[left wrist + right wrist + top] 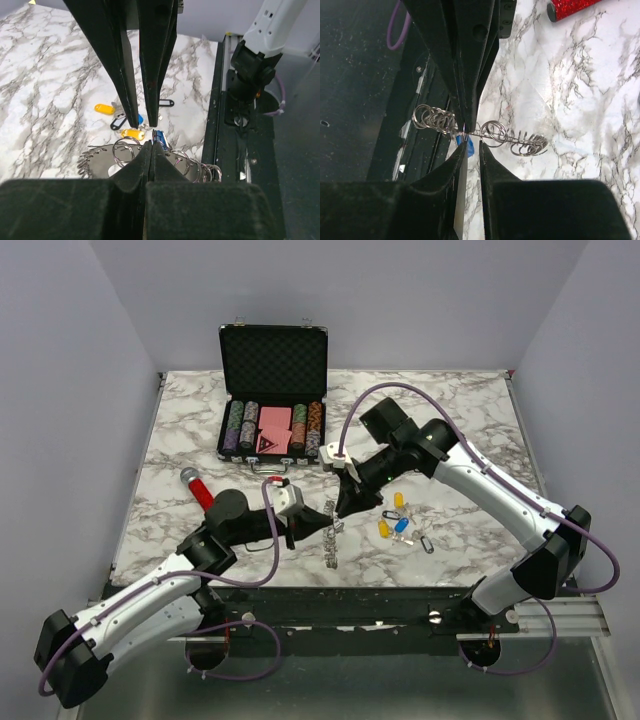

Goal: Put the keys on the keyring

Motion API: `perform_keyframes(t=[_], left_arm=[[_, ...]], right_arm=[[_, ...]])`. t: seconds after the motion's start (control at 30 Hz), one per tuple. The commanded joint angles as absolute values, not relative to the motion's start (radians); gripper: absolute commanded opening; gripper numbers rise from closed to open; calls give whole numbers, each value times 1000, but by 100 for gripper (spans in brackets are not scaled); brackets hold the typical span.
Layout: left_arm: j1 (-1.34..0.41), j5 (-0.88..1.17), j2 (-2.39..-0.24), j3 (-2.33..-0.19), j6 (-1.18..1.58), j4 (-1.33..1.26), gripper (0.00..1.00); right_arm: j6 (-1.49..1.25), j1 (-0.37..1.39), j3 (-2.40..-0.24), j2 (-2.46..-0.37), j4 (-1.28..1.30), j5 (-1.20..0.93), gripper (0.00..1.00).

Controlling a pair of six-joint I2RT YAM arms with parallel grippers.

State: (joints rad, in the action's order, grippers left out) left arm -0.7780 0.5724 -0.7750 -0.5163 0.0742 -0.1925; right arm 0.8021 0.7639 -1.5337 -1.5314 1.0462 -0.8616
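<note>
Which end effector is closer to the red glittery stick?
Left. The left end effector sits right of the stick; the right end effector sits farther right.

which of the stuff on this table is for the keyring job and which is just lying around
For the job:
- keyring
- keys, with yellow, blue and black heads

Just lying about:
- poker chip case, open, with chips inside
- red glitter microphone
</note>
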Motion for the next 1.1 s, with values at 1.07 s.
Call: perform_keyframes(t=[1.07], left_arm=[[-765, 334, -710, -138, 541, -1095, 0]], right_arm=[[551, 745, -1568, -1537, 885, -1069, 25]])
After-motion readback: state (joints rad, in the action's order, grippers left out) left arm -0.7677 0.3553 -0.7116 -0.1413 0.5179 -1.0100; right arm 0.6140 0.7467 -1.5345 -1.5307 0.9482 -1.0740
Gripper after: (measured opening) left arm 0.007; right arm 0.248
